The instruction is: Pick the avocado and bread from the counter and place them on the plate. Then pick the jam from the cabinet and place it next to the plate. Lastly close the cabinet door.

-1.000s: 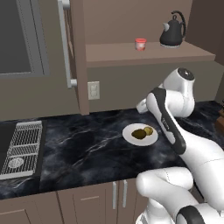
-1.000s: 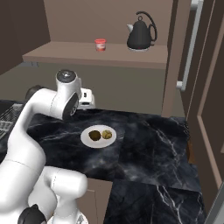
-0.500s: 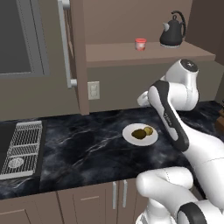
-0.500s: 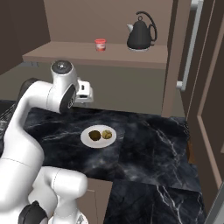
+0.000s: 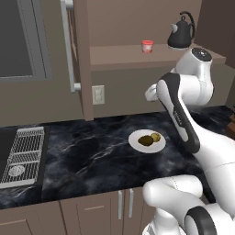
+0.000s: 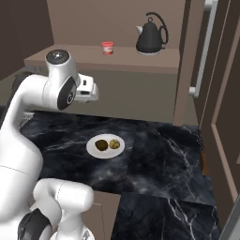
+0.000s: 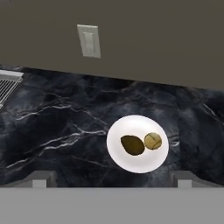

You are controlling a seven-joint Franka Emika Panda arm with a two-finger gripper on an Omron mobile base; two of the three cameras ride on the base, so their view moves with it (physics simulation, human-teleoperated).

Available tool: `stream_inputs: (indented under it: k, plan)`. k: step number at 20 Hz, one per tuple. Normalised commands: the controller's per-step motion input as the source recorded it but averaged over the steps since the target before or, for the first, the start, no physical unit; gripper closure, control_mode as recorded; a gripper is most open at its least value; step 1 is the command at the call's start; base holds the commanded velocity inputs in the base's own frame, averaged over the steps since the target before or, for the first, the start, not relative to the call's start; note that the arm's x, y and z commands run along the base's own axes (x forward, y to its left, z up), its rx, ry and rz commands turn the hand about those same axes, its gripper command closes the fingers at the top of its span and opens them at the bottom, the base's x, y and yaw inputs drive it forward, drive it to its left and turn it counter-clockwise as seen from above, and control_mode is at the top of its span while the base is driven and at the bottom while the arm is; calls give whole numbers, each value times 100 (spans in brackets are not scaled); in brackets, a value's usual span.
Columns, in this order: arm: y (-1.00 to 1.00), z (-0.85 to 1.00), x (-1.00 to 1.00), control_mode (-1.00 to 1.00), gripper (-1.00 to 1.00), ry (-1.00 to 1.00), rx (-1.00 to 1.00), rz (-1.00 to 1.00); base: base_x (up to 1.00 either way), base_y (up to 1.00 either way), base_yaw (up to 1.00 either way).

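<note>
Left base view: on the black marble bench, a white plate carries the dark avocado and the paler bread side by side. The red-lidded jam stands on the open cabinet shelf beside a black kettle. A wall outlet and a stove grate show at left.

Right base view: the cabinet door stands open at right. The arm is raised above the plate; its jaws cannot be made out.

Hand view: looking down on the plate, avocado touching bread. No lettering is legible.
</note>
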Motion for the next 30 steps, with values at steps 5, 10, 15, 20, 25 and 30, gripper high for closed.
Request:
stream_inputs:
  k: [5,10,15,20,25,30]
  plan:
    - [-1,28,-12,-100,-100,0,0,-10,0,0,0]
    - [0,28,-2,-100,-100,-8,0,-7,0,0,0]
    - [0,24,-1,-100,-100,-7,0,-7,0,0,0]
    - [0,27,0,-100,-100,-9,0,-5,0,0,0]
    - [-1,32,0,-100,-100,-13,0,-1,0,0,0]
    - [-1,30,0,-100,-100,-9,0,0,0,0,0]
